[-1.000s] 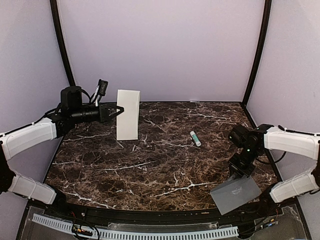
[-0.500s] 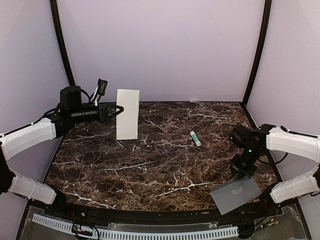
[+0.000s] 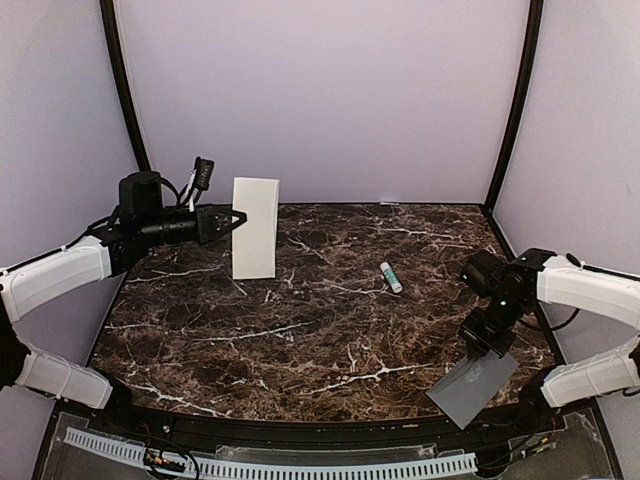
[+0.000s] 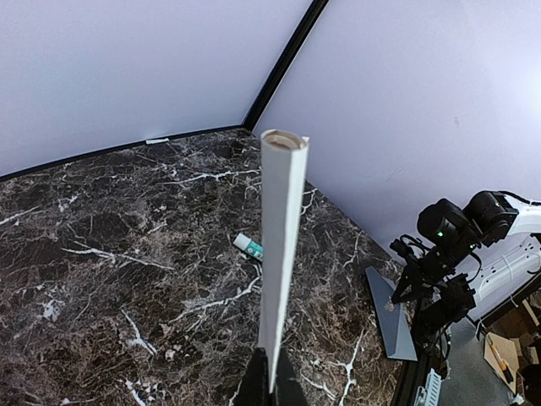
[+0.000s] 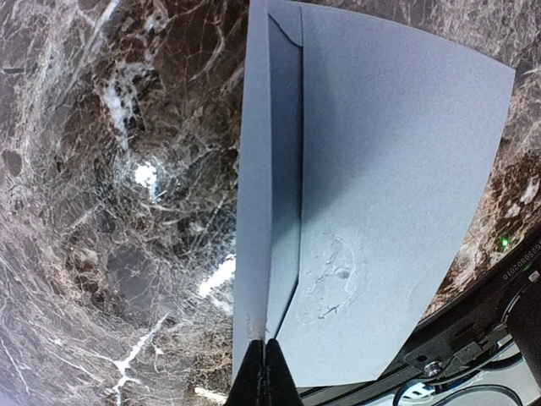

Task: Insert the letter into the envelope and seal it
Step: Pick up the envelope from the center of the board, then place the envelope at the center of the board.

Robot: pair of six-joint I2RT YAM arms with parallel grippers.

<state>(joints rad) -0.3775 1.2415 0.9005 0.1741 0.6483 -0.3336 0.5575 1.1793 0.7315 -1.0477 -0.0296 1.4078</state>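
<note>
At far left, one letter (image 3: 256, 228) is held upright, its long side vertical, pinched at its left edge by the left hand (image 3: 238, 220), whose fingers are clamped tight on the sheet. From the left wrist view the sheet is seen edge-on, with its far end curled over. Whether its lower edge touches the bench (image 3: 320, 330) cannot be told.

Over at near right, one slate-grey envelope (image 3: 475, 388) is gripped at its far edge by the right hand (image 3: 487, 347), fingers pressed together on the paper. It is tilted and hangs out past the near rim of the bench. A crease down its length is shown in the right wrist view.

Between the two, right of centre, one small white-and-green tube (image 3: 390, 277) is left lying on the marble, well apart from both hands.

Count: two hands, one letter, one envelope, one tube.
</note>
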